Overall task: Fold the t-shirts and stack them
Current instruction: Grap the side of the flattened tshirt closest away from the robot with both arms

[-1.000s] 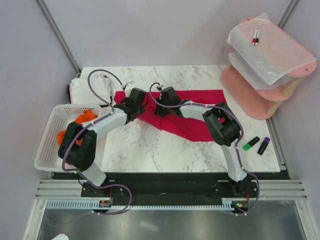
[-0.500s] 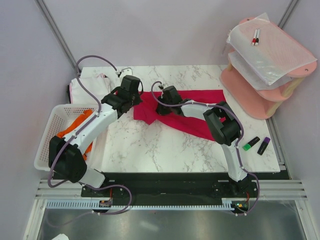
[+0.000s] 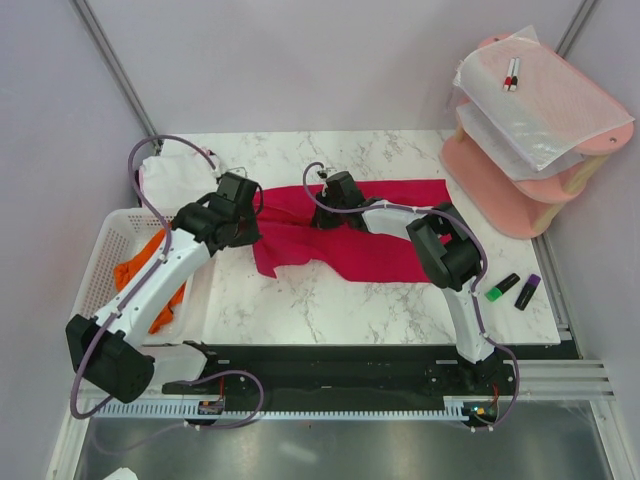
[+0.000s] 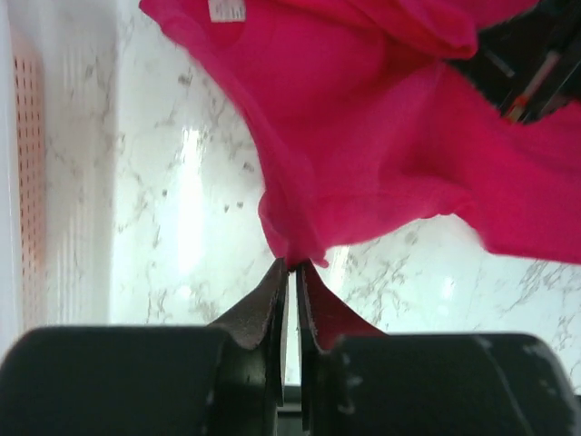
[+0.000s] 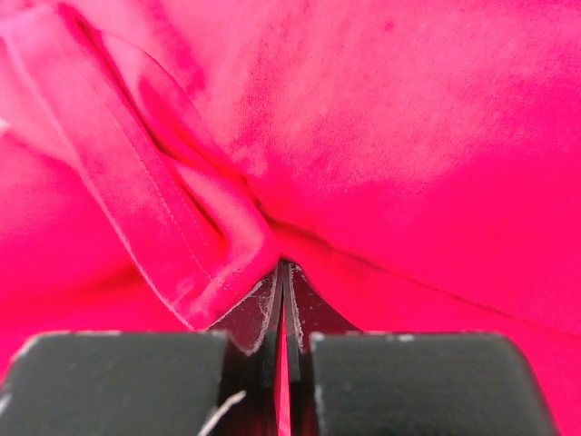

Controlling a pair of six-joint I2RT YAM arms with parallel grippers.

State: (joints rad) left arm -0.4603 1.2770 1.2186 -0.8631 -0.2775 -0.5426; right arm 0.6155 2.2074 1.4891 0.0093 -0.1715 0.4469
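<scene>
Left side: white plastic mesh basket [image 3: 92, 290] holds the crumpled orange t-shirt [image 3: 140, 268]. The white t-shirt [image 3: 172, 180] lies bunched at the far-left corner of the marble surface [image 3: 300, 300].

Left claw [image 3: 250, 224] is clamped on a pinch of the crimson-red t-shirt [image 3: 390, 250]. That shirt lies mid-surface, rumpled between the arms and flatter toward the right. Right claw [image 3: 335, 210] is closed on its middle.

My read: this is the spread-out step on the crimson shirt, no fold made yet. Next move calls for laying the cloth down flat and releasing both pinches.

The overhead view gives the layout, but the jaws are hidden under the wrists. The left wrist view shows the left claw [image 4: 290, 272] shut on a cloth tuft, plus a white sewn label [image 4: 227, 9]. The right wrist view shows the right claw [image 5: 283, 277] pinching beside a stitched hem fold [image 5: 136, 209], cloth filling the view.
</scene>
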